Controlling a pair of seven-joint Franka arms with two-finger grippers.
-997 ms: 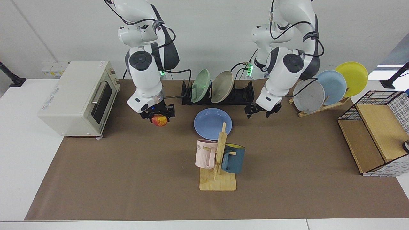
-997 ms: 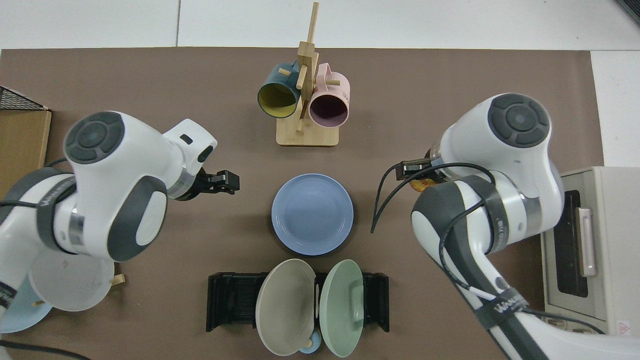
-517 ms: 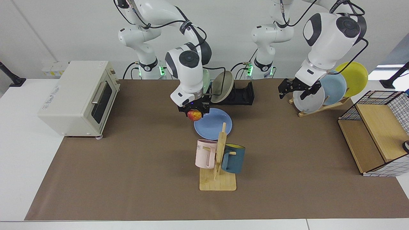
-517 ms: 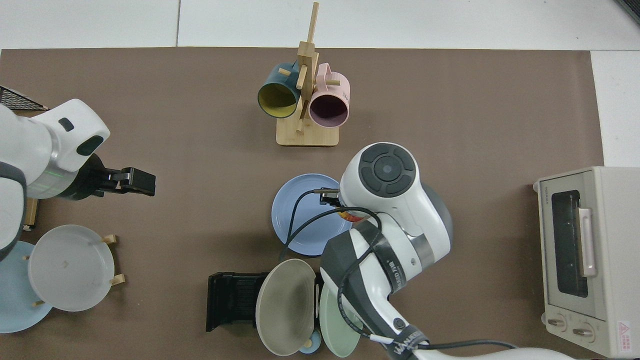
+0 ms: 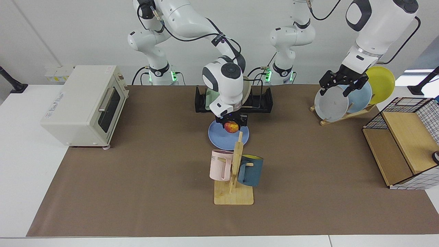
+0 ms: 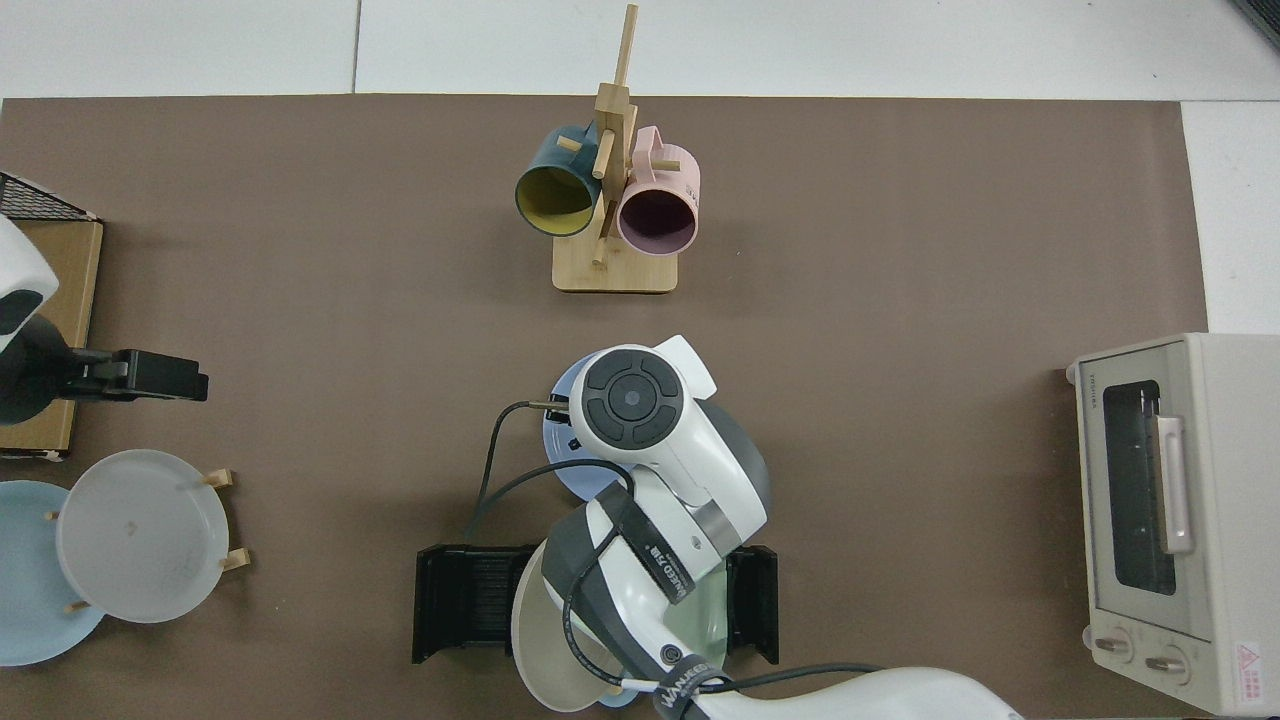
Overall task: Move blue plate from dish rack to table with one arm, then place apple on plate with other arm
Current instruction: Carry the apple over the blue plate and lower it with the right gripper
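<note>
The right pincer (image 5: pixel 232 124) is clamped across the sides of the small round red-and-yellow apple (image 5: pixel 232 127), holding it just above the round matte periwinkle-blue plate (image 5: pixel 219 136), which lies flat on the brown-matted surface (image 5: pixel 137 178) directly beneath. The apple looks firm, light and prone to roll, so a low release near the plate's middle seems wise. Behind the pincer stands the low black slotted dish rack (image 5: pixel 260 101), in front the wooden mug tree (image 5: pixel 235 171); the left pincer (image 5: pixel 337 83), fingers apart, waits well off by the slanted wooden plate stand (image 5: pixel 346 115).
</note>
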